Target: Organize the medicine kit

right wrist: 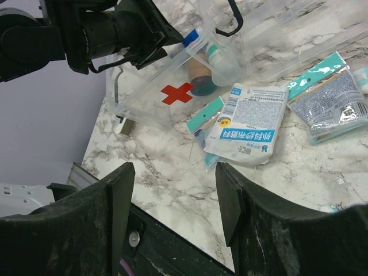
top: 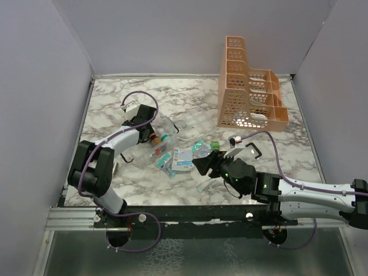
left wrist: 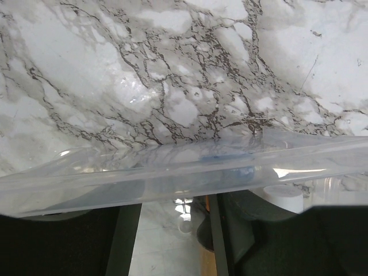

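Small clear plastic medicine kit (right wrist: 167,95) with a red cross is found tilted at 9 o'clock on the marble table (top: 276,155), small bottles (right wrist: 201,80) already stowed, flat white-and-blue packets (right wrist: 247,123) left outside at its 4 o'clock; left gripper (top: 147,122) is set at its rim, clamp undetermined; right gripper (right wrist: 172,172) is held spread, empty.

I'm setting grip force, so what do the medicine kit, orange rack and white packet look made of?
Medicine kit: clear, glossy hard plastic by its look; its contents show through the walls. Orange rack: matte moulded plastic, judging by the regular perforations. White packet: thin soft film, probably plastic; it is crinkled and slightly shiny, with printed text.
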Robot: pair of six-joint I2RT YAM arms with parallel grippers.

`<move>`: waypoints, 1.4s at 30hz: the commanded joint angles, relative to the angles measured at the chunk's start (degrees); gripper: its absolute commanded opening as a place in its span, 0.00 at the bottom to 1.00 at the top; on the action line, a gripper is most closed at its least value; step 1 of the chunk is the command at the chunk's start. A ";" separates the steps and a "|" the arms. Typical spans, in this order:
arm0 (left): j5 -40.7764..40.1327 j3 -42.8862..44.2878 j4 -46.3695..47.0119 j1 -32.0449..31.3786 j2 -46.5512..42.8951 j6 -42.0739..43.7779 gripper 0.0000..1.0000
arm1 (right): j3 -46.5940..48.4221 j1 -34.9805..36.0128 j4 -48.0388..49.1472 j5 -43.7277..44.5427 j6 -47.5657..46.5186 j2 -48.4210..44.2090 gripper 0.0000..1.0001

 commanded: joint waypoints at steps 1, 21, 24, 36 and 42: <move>2.62 -0.12 3.30 0.42 2.42 -0.94 0.46 | -0.21 -0.21 -1.14 2.68 0.46 -0.45 0.59; 10.69 -0.31 12.73 0.40 3.86 4.22 0.34 | -0.37 -0.20 -2.00 3.13 1.48 -0.66 0.58; 9.15 0.64 11.35 0.45 3.13 5.90 0.37 | -0.38 -0.18 -2.27 3.38 1.58 -0.71 0.58; 7.51 7.18 0.08 0.34 -8.17 10.72 0.54 | 0.48 -0.20 -5.42 5.21 3.96 1.18 0.58; 11.20 9.23 -3.76 0.42 -18.28 15.06 0.59 | 2.83 -0.21 -10.15 6.36 5.55 4.77 0.58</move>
